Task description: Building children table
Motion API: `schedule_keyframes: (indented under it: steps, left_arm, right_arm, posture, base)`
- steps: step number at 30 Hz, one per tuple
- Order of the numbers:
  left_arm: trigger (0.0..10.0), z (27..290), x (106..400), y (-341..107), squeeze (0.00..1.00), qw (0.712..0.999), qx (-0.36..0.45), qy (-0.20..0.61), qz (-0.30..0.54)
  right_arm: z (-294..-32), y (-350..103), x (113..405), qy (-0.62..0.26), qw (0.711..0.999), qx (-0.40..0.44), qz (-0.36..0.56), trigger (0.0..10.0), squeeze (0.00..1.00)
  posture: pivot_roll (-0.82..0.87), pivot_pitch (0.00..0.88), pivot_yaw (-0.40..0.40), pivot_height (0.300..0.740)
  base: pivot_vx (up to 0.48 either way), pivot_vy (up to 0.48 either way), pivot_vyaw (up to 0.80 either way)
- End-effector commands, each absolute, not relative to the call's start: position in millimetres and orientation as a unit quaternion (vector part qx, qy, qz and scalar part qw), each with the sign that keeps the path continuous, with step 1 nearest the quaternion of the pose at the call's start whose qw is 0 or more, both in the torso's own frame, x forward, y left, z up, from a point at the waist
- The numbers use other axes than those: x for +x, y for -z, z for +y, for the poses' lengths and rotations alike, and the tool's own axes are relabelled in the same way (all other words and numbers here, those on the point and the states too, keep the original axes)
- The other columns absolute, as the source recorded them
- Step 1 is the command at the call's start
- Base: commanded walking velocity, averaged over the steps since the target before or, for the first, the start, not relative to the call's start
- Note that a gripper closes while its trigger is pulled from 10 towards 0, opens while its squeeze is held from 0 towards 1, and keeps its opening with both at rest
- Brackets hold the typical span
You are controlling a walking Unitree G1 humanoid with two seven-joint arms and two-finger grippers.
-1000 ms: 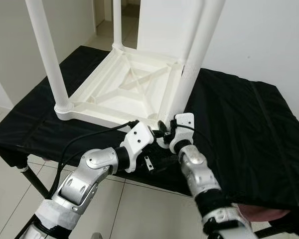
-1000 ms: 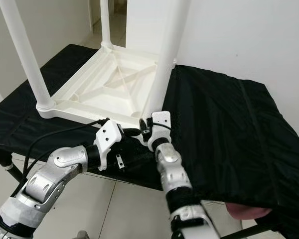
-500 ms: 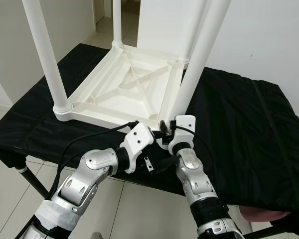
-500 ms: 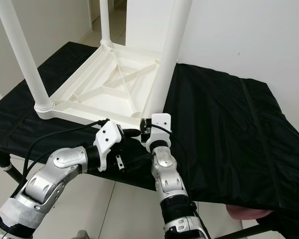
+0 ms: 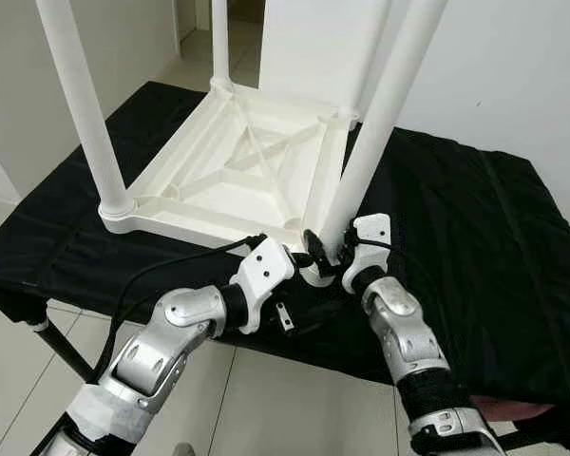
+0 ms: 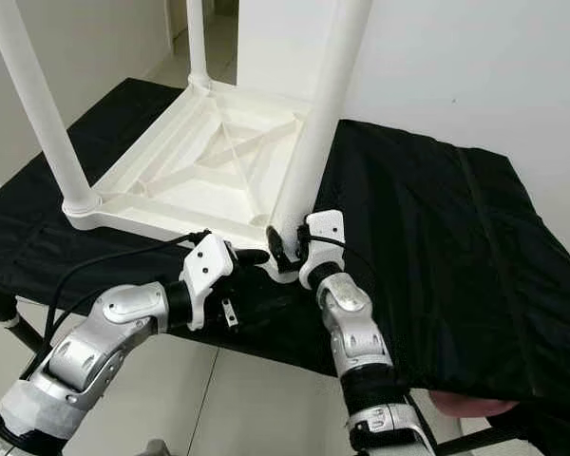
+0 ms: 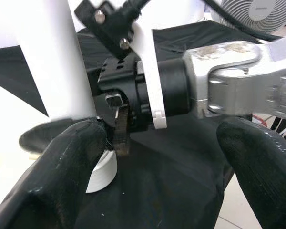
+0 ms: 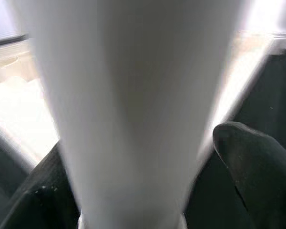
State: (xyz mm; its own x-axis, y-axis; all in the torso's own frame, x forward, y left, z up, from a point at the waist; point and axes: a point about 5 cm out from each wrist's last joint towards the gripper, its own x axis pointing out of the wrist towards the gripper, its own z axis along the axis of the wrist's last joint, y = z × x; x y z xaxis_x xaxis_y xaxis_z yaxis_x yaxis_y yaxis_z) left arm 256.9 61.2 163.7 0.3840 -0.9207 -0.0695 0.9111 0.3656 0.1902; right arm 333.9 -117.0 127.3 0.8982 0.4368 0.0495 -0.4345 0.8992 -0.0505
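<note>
A white children's table (image 5: 237, 171) lies upside down on a black-draped work table (image 5: 475, 237), its legs pointing up. My right gripper (image 5: 321, 249) is at the base of the near right leg (image 5: 380, 123). In the right wrist view that leg (image 8: 133, 95) sits between the two black fingers (image 8: 257, 162), which are open around it. My left gripper (image 5: 299, 258) sits just left of the same corner socket. It is open in the left wrist view, with one finger (image 7: 62, 181) against the leg's base collar.
The near left leg (image 5: 81, 104) and a far leg (image 5: 218, 43) stand upright. A black cable (image 5: 161, 261) loops from my left wrist over the work table's front edge. Tiled floor (image 5: 19, 380) lies below and a white wall (image 5: 513, 76) stands behind.
My right forearm has swung to the right and its wrist has turned around the leg's base. The left arm has held still beside the corner.
</note>
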Motion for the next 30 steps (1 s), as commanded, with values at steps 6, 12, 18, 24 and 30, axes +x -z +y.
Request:
schedule_keyframes:
  steps: [6, 12, 18, 24, 30]
  left_arm:
    - [10.0, 61.2, 258.1, -167.8, 0.0, 0.819, 0.104, 0.563, -0.027]
    - [10.0, 59.9, 258.8, -169.4, 0.0, 0.819, 0.105, 0.563, -0.03]
    - [10.0, 62.2, 259.7, -170.3, 0.0, 0.823, 0.106, 0.558, -0.03]
    - [10.0, 63.6, 257.4, -169.3, 0.0, 0.825, 0.104, 0.555, -0.028]
    - [10.0, 63.5, 256.2, -169.0, 0.0, 0.825, 0.103, 0.555, -0.027]
  right_arm:
    - [-112.7, -132.2, 348.1, -0.315, 0.948, -0.044, -0.031, 10.0, 0.0]
    - [-101.6, -129.6, 359.3, -0.349, 0.936, -0.053, -0.004, 10.0, 0.0]
    - [-97.6, -123.3, 359.8, -0.372, 0.927, -0.05, 0.012, 0.0, 0.0]
    - [-102.3, -117.9, 357.5, -0.377, 0.925, -0.048, 0.018, 0.0, 0.0]
    - [-107.5, -117.0, 357.1, -0.365, 0.93, -0.043, 0.015, 10.0, 0.0]
  posture:
    - [-0.01, 0.0, -0.066, 0.74]
    - [-0.01, 0.0, -0.066, 0.74]
    - [0.01, 0.0, -0.073, 0.74]
    - [0.02, 0.0, -0.079, 0.74]
    - [0.02, 0.0, -0.081, 0.74]
  base:
    - [0.0, 0.0, 0.0]
    - [0.0, 0.0, 0.0]
    - [0.0, 0.0, 0.0]
    - [0.0, 0.0, 0.0]
    - [0.0, 0.0, 0.0]
